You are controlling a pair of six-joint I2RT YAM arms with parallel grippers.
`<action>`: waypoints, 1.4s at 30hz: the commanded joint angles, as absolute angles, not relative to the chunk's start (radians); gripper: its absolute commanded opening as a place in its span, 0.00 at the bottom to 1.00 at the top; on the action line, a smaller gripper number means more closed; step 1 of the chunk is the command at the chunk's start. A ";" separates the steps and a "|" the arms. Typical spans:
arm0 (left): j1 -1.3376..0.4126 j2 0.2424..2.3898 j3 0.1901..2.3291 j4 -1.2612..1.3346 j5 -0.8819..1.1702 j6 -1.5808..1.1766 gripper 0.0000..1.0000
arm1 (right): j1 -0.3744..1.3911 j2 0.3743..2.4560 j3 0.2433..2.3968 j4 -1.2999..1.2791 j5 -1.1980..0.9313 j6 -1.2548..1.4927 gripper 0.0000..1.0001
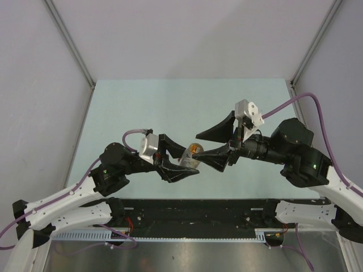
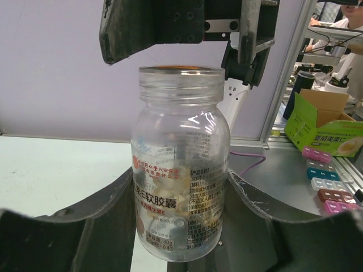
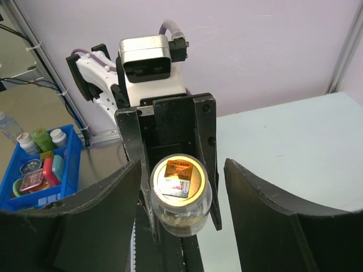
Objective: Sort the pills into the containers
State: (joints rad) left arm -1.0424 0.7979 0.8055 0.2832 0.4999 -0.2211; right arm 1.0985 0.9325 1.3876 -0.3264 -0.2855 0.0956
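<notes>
Table point(image 1: 170, 102): pale green, matte, smooth; broad bare stretch back to grey-lilac walls point(image 1: 170, 34).
Left gripper point(image 1: 188, 160): black curved fingers clamped on clear round bottle point(image 2: 181, 170), near table's front edge.
Pills point(image 2: 170, 184): pale capsules heaped inside bottle.
Right gripper point(image 1: 195, 144): spread wide, holding nothing, fingers either side of bottle's mouth.
Containers point(image 2: 332, 195): dark red compartmented box among coloured ones, beyond table's front edge.

Black-and-white arms point(image 1: 113, 167), purple cables point(image 1: 317, 100), black fingers point(image 3: 85, 226)
</notes>
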 commanded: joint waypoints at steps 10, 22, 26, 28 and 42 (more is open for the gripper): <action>-1.049 0.787 0.816 0.331 0.494 -0.232 0.00 | 1.104 0.943 1.379 -0.264 -0.353 0.101 0.53; -1.051 0.776 0.810 0.333 0.472 -0.233 0.00 | 1.109 0.950 1.374 -0.265 -0.371 0.107 0.46; -1.051 0.778 0.813 0.334 0.460 -0.239 0.01 | 1.114 0.950 1.373 -0.267 -0.387 0.104 0.48; -1.051 0.781 0.813 0.334 0.459 -0.239 0.00 | 1.115 0.950 1.373 -0.270 -0.396 0.104 0.49; -1.049 0.785 0.810 0.334 0.446 -0.247 0.01 | 1.135 0.950 1.373 -0.276 -0.446 0.092 0.49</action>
State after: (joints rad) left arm -1.0519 0.7906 0.8055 0.2840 0.4938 -0.2283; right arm 1.1088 0.9501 1.3746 -0.2878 -0.3626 0.0925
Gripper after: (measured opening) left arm 0.571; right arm 0.498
